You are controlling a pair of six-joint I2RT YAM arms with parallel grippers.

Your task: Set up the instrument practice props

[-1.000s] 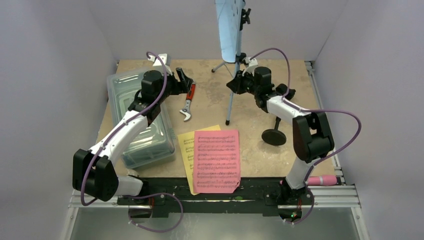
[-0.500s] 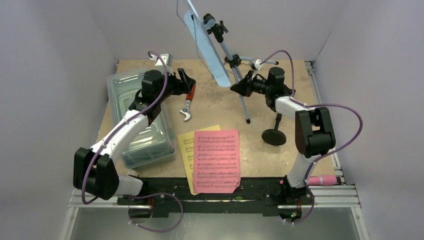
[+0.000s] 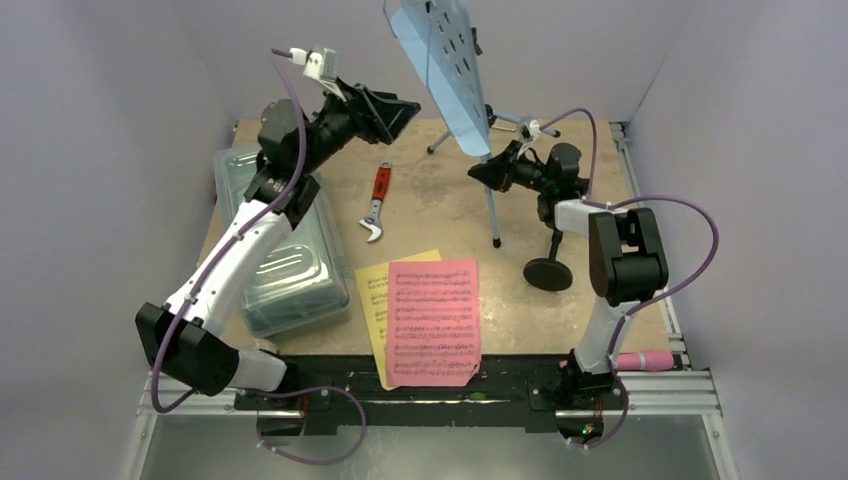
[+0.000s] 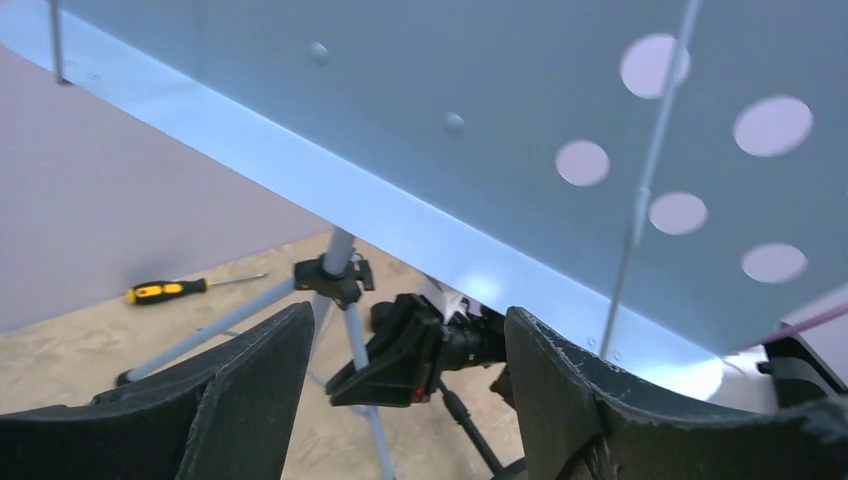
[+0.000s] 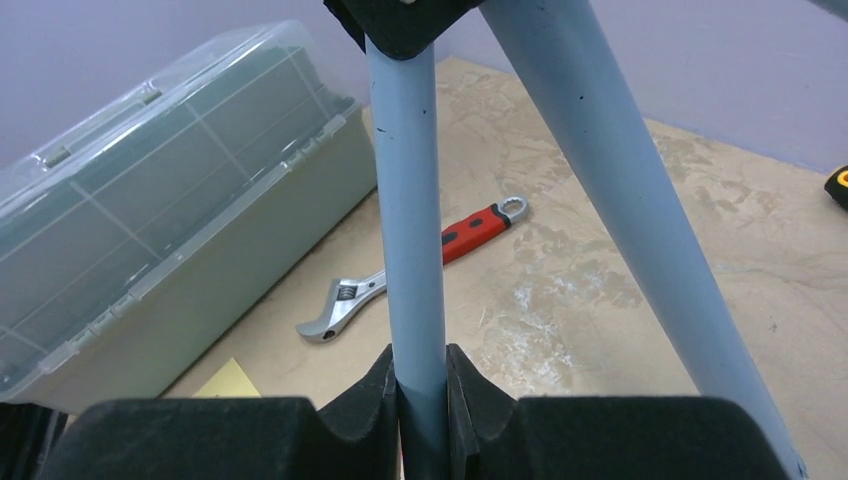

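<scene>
The light blue perforated music stand (image 3: 440, 60) stands tilted on its tripod at the back of the table. My right gripper (image 3: 480, 174) is shut on one tripod leg (image 5: 408, 200). My left gripper (image 3: 400, 108) is open and raised just left of the stand's plate (image 4: 480, 150), not touching it. The pink sheet-music page (image 3: 433, 322) lies over the yellow page (image 3: 372, 290) at the front middle. The black round-based mic stand (image 3: 548, 272) stands to the right of the pages. The pink toy microphone (image 3: 645, 360) lies at the front right edge.
A red-handled wrench (image 3: 377, 203) lies left of the tripod and also shows in the right wrist view (image 5: 420, 265). A clear plastic lidded box (image 3: 280, 260) lies on the left. A yellow-handled screwdriver (image 4: 170, 290) lies by the back wall.
My left gripper has risen from beside the wrench toward the stand's plate. My right gripper has moved the tripod leg a little and the stand's plate still leans left.
</scene>
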